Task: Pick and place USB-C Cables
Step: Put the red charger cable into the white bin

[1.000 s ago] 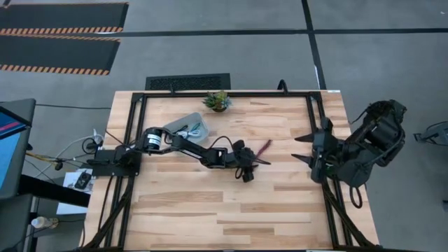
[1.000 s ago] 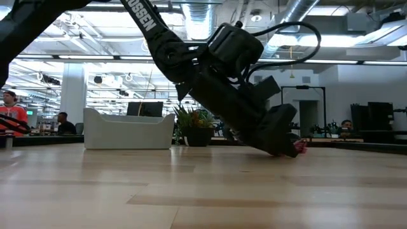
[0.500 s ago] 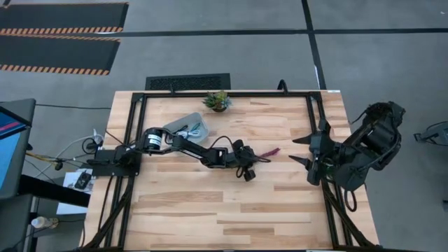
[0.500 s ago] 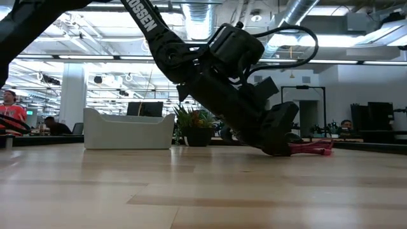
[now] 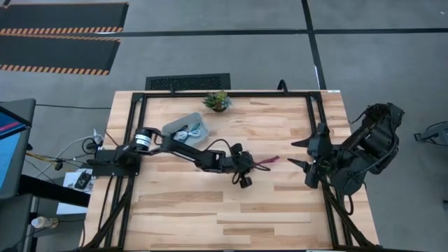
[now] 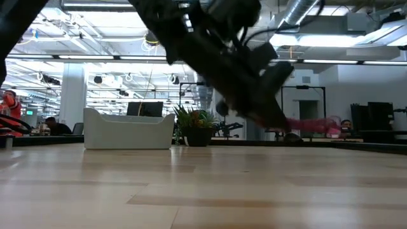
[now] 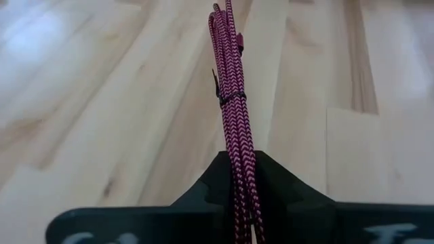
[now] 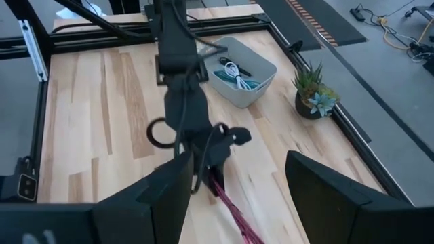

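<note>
A maroon USB-C cable bundle (image 7: 227, 74), tied with a dark band, sticks out from my left gripper (image 5: 246, 165), which is shut on it near the table's middle. In the low view the bundle (image 6: 313, 123) hangs above the wood. A light-grey bin (image 5: 187, 128) at the far left holds white, teal and black cables (image 8: 237, 73). My right gripper (image 5: 297, 152) stands open at the table's right edge, apart from everything. My left gripper pinches the maroon bundle between its two fingers near one end (image 7: 239, 169). The bundle runs forward along the fingers, toward the table's right. It is lifted clear of the table and lies about level (image 6: 313, 123).
A small potted plant (image 5: 218, 100) stands at the table's far edge, just right of the bin. A black frame (image 5: 318, 105) runs round the tabletop. Bare wood lies across the near half (image 5: 231, 217).
My left gripper has shut on the maroon bundle and risen, drifting a little toward the near edge. The bundle, which lay slanted on the table, has swung to point toward the right edge and is lifted clear.
</note>
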Controlling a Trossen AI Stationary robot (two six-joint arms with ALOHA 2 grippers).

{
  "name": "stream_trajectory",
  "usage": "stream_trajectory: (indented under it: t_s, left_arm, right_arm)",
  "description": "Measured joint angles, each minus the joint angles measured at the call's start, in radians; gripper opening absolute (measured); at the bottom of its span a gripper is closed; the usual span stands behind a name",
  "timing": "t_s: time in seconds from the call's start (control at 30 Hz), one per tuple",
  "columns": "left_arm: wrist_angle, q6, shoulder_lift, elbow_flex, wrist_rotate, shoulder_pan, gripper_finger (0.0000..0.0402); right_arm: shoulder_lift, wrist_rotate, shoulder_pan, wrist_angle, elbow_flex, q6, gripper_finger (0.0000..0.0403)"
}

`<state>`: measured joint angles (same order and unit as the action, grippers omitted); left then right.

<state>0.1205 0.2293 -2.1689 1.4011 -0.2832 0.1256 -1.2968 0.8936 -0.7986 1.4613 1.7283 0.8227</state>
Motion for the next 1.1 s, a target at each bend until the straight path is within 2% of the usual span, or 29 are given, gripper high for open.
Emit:
stream_trajectory:
  t_s: [0.2, 0.43, 0.63, 0.73, 0.8, 0.93, 1.03, 1.1]
  left_arm:
    - [-0.155, -0.002, 0.121, 0.001, -0.014, 0.029, 0.0016]
    - [-0.5, -0.023, 0.283, -0.001, -0.091, 0.054, 0.0016]
    - [-0.748, 0.028, 0.43, -0.001, -0.272, 0.098, 0.0017]
    - [-0.818, 0.079, 0.519, -0.029, -0.392, 0.137, 0.0016]
    - [-0.813, 0.131, 0.604, -0.102, -0.444, 0.164, 0.0016]
    - [-0.686, 0.265, 0.793, -0.324, -0.447, 0.196, 0.0016]
    - [-0.393, 0.275, 0.942, -0.524, -0.449, 0.216, 0.0018]
    - [-0.131, 0.247, 1.018, -0.658, -0.428, 0.222, 0.0017]
  right_arm:
    - [0.001, -0.001, 0.0, 0.013, 0.0, 0.0, 0.026]
    - [0.001, -0.001, 0.0, 0.102, 0.0, 0.083, 0.026]
    - [0.001, 0.002, 0.0, 0.108, -0.005, 0.106, 0.026]
    - [0.007, 0.017, 0.0, 0.109, -0.059, 0.115, 0.026]
    - [0.016, 0.031, 0.0, 0.108, -0.119, 0.142, 0.026]
    - [0.043, 0.078, 0.003, 0.076, -0.26, 0.225, 0.026]
    - [0.059, 0.139, 0.014, -0.039, -0.383, 0.249, 0.026]
    - [0.074, 0.19, 0.026, -0.163, -0.473, 0.237, 0.026]
